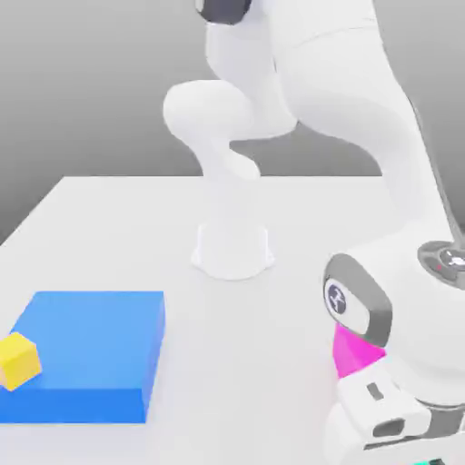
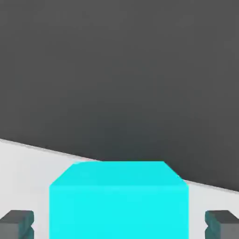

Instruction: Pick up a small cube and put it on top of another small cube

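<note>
Gripper (image 2: pixel 119 225) wide – cyan cube (image 2: pixel 119 210) btwn fingers (image 2: pixel 24 223), gap ea side – yellow cube (image 1: pixel 18 361) well apart

Sim. scene, rendered; robot test setup, lab-type, not a home or shop. Evidence: white Panda arm (image 1: pixel 341 82), base (image 1: pixel 232 252) standing on a plain pale tabletop (image 1: pixel 254 363), ext. view. Backdrop (image 1: pixel 109 91) = smooth grey gradient, no room detail. Props are simple flat-colored shapes: blue slab (image 1: pixel 86 354), yellow cube (image 1: pixel 16 361) at ext. view's left, magenta obj. (image 1: pixel 354 350) partly behind the hand; cyan block (image 2: pixel 119 210) in hand view. Surfaces untextured, even light.
</note>
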Robot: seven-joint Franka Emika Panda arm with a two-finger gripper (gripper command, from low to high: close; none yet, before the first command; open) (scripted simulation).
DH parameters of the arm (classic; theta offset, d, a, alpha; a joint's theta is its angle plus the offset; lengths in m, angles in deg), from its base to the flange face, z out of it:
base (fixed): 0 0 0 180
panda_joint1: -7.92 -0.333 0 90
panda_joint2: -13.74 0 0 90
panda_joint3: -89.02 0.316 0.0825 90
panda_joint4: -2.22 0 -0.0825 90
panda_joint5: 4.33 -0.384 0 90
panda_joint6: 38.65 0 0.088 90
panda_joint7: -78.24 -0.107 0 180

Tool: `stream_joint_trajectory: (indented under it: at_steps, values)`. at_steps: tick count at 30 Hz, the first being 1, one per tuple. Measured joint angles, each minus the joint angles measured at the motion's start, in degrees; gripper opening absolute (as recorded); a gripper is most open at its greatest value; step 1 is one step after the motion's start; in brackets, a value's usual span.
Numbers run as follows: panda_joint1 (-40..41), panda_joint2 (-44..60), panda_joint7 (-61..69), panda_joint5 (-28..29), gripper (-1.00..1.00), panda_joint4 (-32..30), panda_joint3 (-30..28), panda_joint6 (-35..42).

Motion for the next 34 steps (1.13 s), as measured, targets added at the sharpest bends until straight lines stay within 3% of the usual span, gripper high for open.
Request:
stream_joint_trajectory:
  at_steps: [4, 9, 14, 20, 24, 25, 31, 34]
  values:
    - [0.03, -0.16, 0.07, -0.10, -1.00, -0.04, 0.06, 0.13]
    - [1.58, -9.21, 3.36, -2.95, -1.00, -2.39, 3.12, 6.86]
    - [0.95, -19.04, 12.55, -5.47, -1.00, -6.37, 8.18, 12.77]
    - [-2.68, -31.53, 26.78, -12.44, -1.00, -11.39, 12.83, 19.34]
    - [-3.66, -27.65, 26.64, -10.02, -1.00, -14.06, 12.01, 13.11]
    - [-3.76, -26.56, 26.17, -9.29, 1.00, -14.44, 11.85, 11.74]
    - [-3.83, -26.02, 25.85, -8.80, 1.00, -14.62, 11.76, 11.05]
    - [-3.81, -29.89, 27.57, -11.17, 1.00, -13.50, 12.02, 15.69]
